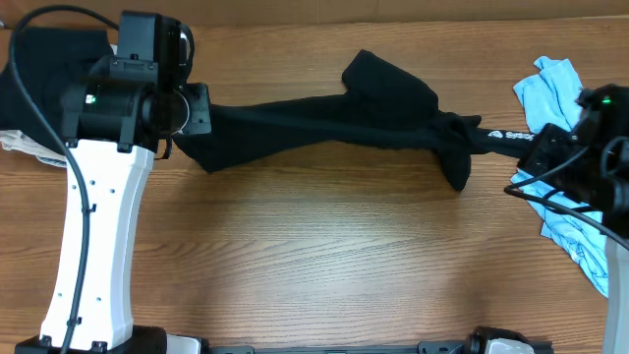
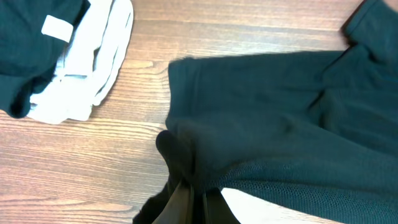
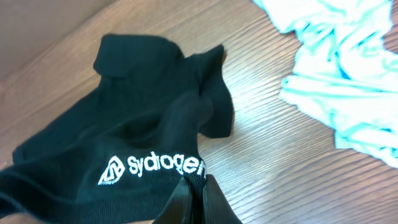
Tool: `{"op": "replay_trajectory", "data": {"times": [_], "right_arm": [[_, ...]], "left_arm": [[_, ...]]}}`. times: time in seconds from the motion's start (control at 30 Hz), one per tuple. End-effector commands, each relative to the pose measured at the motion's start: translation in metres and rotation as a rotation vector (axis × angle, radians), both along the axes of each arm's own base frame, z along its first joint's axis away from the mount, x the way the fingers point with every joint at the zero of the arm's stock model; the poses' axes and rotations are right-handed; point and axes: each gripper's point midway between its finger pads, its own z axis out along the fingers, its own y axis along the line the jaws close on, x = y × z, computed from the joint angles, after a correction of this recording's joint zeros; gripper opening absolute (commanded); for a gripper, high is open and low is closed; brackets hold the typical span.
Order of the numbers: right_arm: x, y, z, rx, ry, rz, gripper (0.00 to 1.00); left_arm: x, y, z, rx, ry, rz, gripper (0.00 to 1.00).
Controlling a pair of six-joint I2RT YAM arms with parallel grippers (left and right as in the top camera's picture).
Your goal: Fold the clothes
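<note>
Left pile: a black piece and a pale ribbed one are lying bunched at the far left of the wooden table. Whether they are folded, you cannot tell.
Left gripper: you are pinching one end of the black garment, fingers pressed together on the cloth.
Black garment: it is stretching between both arms, hanging open from a taut edge. It is a soft knit, with a flap flopping over mid-span.
Right gripper: you are pinching the other end, beside the white printed logo.
Blue garment: thin and crumpled, it is lying at the right edge.
Progress: early, by my reckoning. No fold is showing on the black garment, and the blue one is waiting.
</note>
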Motion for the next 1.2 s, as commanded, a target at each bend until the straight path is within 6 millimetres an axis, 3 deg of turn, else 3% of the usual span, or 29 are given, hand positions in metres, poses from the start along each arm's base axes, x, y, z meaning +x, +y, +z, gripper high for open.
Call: {"op": "replay_trajectory", "data": {"times": [0.0,0.23,0.5,0.63,0.83,0.97,1.07,1.17], "right_arm": [[-0.004,-0.013,0.013,-0.054,-0.031,-0.015,0.04],[-0.009,-0.013,0.013,-0.056,-0.022,-0.013,0.04],[-0.043,0.000,-0.021,0.023,0.200,0.005,0.04],[-0.049,0.007,-0.048,0.068,0.294,0.027,0.04],[-0.065,0.011,-0.112,0.110,0.470,0.027,0.04],[-0.074,0.019,-0.145,0.162,0.536,0.038,0.04],[-0.070,0.020,-0.153,0.169,0.535,0.037,0.04],[-0.059,0.018,-0.154,0.163,0.500,0.035,0.04]], "left_arm": [[-0.003,0.012,0.018,0.052,-0.035,0.029,0.04],[-0.011,0.020,0.019,0.089,-0.008,0.048,0.04],[-0.041,0.021,-0.006,0.076,0.148,0.088,0.04],[-0.057,0.020,-0.045,0.079,0.288,0.091,0.04],[-0.084,0.024,-0.120,0.095,0.481,0.154,0.04],[-0.098,0.026,-0.153,0.106,0.552,0.172,0.04],[-0.102,0.027,-0.169,0.111,0.566,0.172,0.04],[-0.092,0.026,-0.182,0.104,0.526,0.173,0.04]]}}
